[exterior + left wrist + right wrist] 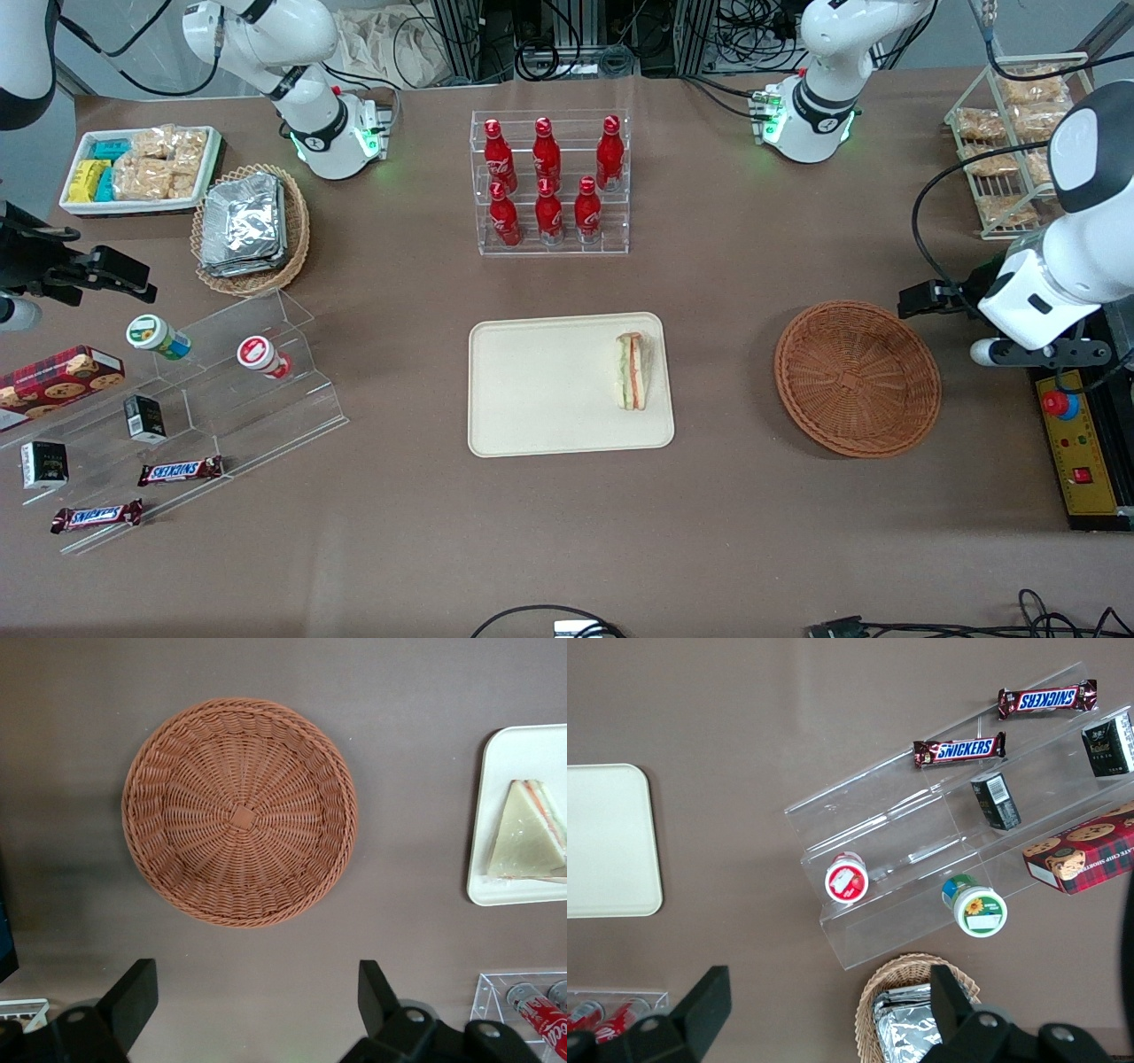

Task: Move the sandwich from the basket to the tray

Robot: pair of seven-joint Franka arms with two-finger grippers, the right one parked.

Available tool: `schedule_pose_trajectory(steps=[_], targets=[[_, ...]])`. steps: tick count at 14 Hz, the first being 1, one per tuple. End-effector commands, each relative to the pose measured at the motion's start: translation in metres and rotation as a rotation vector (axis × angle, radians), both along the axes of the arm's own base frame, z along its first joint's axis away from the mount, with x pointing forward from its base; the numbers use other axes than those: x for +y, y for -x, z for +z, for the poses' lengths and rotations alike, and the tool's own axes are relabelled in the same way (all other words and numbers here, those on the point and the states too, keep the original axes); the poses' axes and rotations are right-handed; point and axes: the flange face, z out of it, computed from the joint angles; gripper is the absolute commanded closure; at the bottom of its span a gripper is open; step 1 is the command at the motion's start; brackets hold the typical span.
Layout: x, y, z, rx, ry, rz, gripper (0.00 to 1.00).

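The sandwich lies on the cream tray, close to the tray's edge nearest the basket. The reddish-brown wicker basket holds nothing and sits beside the tray toward the working arm's end of the table. My gripper hangs high above the table by the basket's rim, toward the working arm's end. It is open, with only bare tabletop between its black fingers.
A clear rack of red bottles stands farther from the front camera than the tray. A wire snack rack and a yellow control box flank the working arm. Acrylic steps, a foil-packet basket and a white snack tray sit toward the parked arm's end.
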Motion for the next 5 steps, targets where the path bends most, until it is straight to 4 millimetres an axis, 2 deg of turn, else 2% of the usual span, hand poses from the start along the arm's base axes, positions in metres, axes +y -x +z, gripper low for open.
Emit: schedule_pose_trajectory(steps=[1, 3, 5], targets=[[0.003, -0.001, 0.015, 0.000, -0.053, 0.011, 0.00], [0.004, -0.007, 0.018, -0.011, -0.060, 0.027, 0.00], [-0.013, -0.008, 0.022, -0.030, -0.075, -0.005, 0.00]])
